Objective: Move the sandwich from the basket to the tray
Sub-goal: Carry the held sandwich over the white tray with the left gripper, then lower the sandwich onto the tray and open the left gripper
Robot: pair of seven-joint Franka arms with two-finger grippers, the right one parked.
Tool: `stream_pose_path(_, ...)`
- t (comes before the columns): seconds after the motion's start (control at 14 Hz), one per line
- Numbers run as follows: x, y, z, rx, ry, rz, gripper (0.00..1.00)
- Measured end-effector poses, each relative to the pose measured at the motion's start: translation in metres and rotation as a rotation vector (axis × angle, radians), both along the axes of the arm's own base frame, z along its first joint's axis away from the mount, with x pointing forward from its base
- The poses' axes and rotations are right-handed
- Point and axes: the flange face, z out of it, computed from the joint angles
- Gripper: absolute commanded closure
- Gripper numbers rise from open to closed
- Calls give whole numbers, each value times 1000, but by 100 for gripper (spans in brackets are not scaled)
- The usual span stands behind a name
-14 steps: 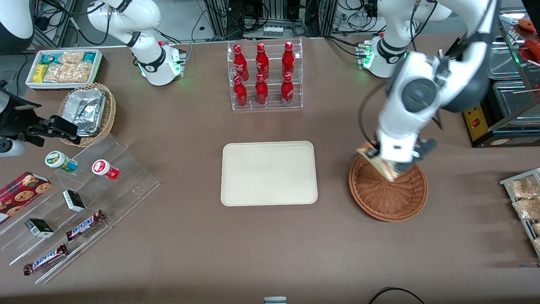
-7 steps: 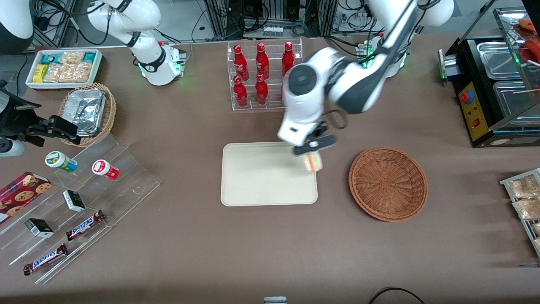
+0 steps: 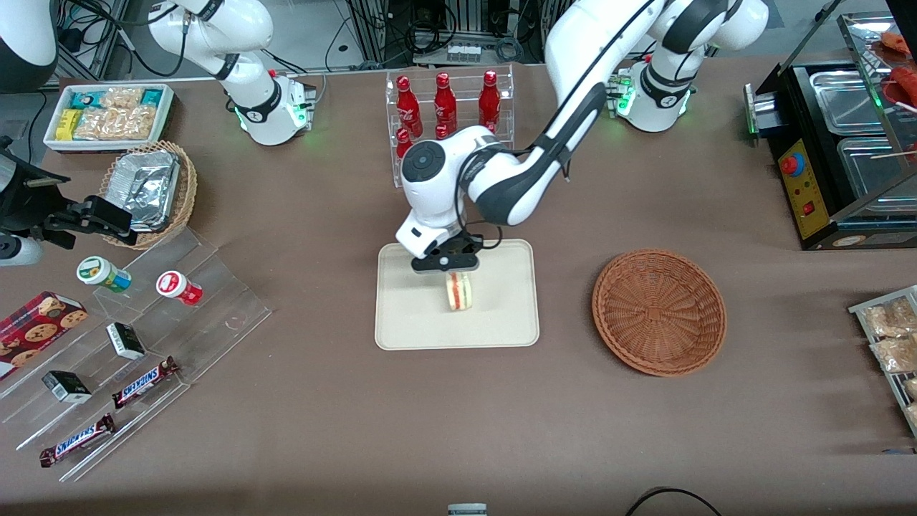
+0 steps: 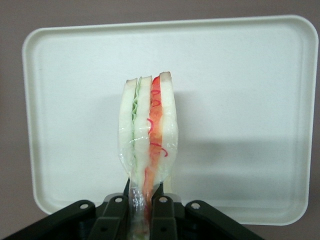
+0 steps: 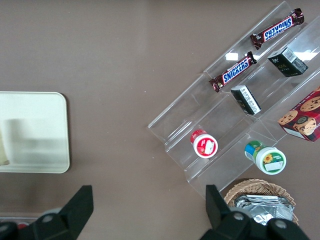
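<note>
My gripper [image 3: 453, 269] hangs over the middle of the cream-white tray [image 3: 408, 330], shut on the sandwich [image 3: 458, 292]. The sandwich is a wrapped white-bread wedge with red-orange and pale green layers. It hangs wide end down from the fingers, just above the tray. In the left wrist view the gripper [image 4: 144, 200] pinches the sandwich [image 4: 148, 130] by its narrow end, and the tray [image 4: 240, 75] lies flat below it. The round reddish-brown wicker basket [image 3: 659, 312] sits beside the tray, toward the working arm's end of the table, with nothing in it.
A clear rack of red bottles [image 3: 448, 129] stands farther from the front camera than the tray, close to my arm. A clear stepped display [image 3: 136, 344] with snack bars and cups lies toward the parked arm's end. A tan basket of foil trays [image 3: 150, 190] sits there too.
My gripper carried the sandwich down from above the basket and sideways, past the tray's edge to its middle. The basket is left empty.
</note>
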Motion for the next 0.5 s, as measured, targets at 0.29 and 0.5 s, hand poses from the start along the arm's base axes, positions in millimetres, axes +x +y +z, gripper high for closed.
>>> stream_pose_path(0.29,1,-5,-27,-2,-39,-44,100)
stream_pose_path(0.5,4,-3,-43,10,-38,-51,91)
